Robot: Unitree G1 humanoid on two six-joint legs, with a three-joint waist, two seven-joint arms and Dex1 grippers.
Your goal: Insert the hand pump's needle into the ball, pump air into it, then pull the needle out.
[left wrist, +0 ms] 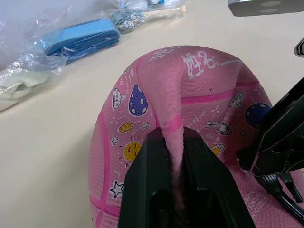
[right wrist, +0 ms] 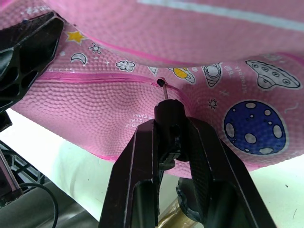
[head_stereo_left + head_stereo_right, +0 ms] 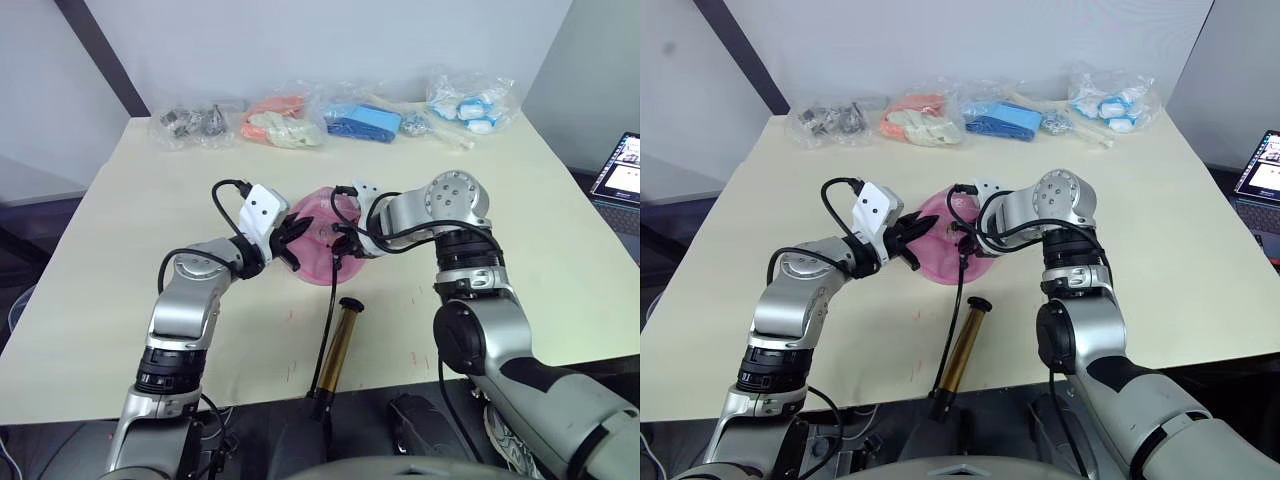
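Observation:
The pink ball [image 3: 318, 262], partly collapsed and printed with cartoons, lies at the table's middle. My left gripper [image 1: 174, 145] is shut on a raised fold of the ball [image 1: 190, 80] from the left side. My right gripper [image 2: 168, 126] is shut on the black fitting of the needle [image 2: 164, 91]. The silver pin's tip sits at the small black valve hole [image 2: 160, 82] on a seam. The hand pump [image 3: 336, 345], a bronze tube, lies on the table near the front edge. Its thin black hose [image 3: 329, 295] runs up to the right gripper [image 3: 345, 238].
Several plastic bags line the table's far edge: metal parts [image 3: 190, 122], orange and white items [image 3: 280, 122], blue items [image 3: 360, 122], white and blue items [image 3: 470, 105]. A laptop [image 3: 620, 170] stands off the table to the right. The pump's lower end overhangs the front edge.

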